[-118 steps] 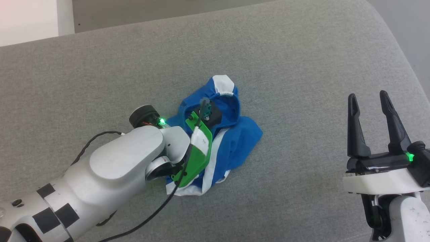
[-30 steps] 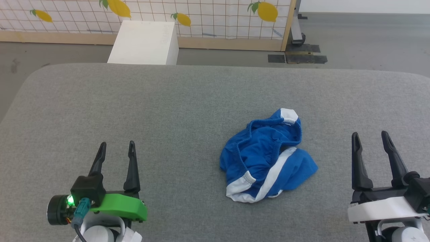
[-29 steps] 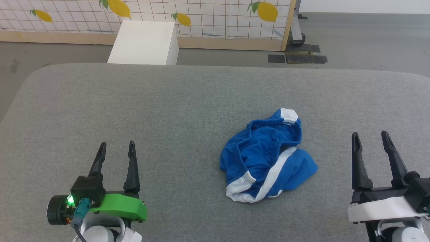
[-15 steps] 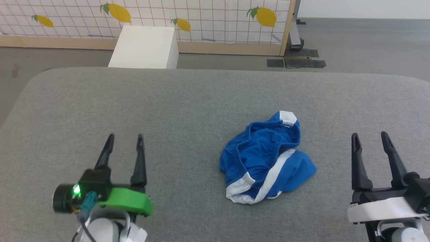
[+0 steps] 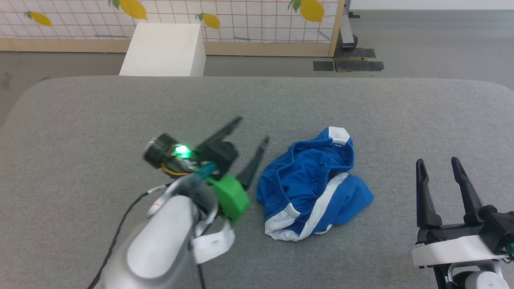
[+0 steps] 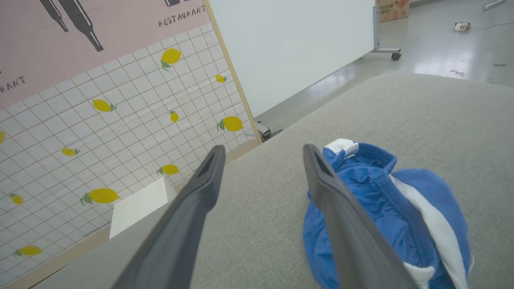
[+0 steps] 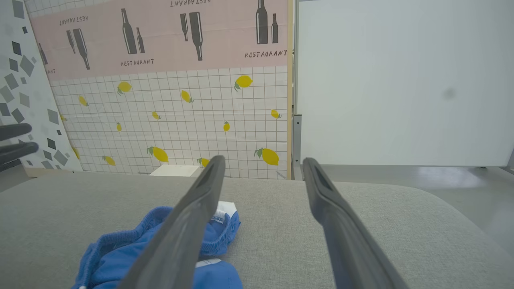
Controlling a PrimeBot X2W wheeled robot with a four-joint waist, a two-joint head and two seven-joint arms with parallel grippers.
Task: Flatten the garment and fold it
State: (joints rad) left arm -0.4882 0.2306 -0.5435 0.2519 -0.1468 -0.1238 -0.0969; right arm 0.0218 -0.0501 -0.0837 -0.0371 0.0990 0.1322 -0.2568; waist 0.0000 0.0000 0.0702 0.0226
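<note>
- The garment [image 5: 313,188] lay crumpled in a heap on the grey padded surface [image 5: 120,108], right of centre in the head view and between our two grippers.
- It was not flat. The blue cloth was bunched, the gathered waistband [image 5: 299,149] curled open on top, and a white stripe [image 5: 323,202] ran diagonally across the front, with white trim along the near edge.
- Our left gripper [image 5: 252,129] sat just beside the heap's left side, fingers spread wide and pointing up and to the right, with nothing pinched.
- Its nearer fingertip was close to the cloth. We could not tell whether they touched.
- In the left wrist view, the left gripper [image 6: 264,147] showed both fingers well apart with bare grey surface in the gap. The garment [image 6: 361,188] lay to the right, partly covered by the right-hand finger.
- Our right gripper [image 5: 437,161] was at the lower right, fingers spread and pointing up the view, well apart from the heap and holding nothing.
- In the right wrist view, the right gripper [image 7: 263,159] had its fingers apart over bare surface. The garment [image 7: 112,253] sat low left, partly behind the left-hand finger.
- The left wrist carried a green bracket [image 5: 229,196] and a lit green light [image 5: 182,151].
- Past the far edge we saw a white box [image 5: 162,50], a lemon-print tiled panel [image 5: 241,16] and grey floor [image 5: 433,44].
</note>
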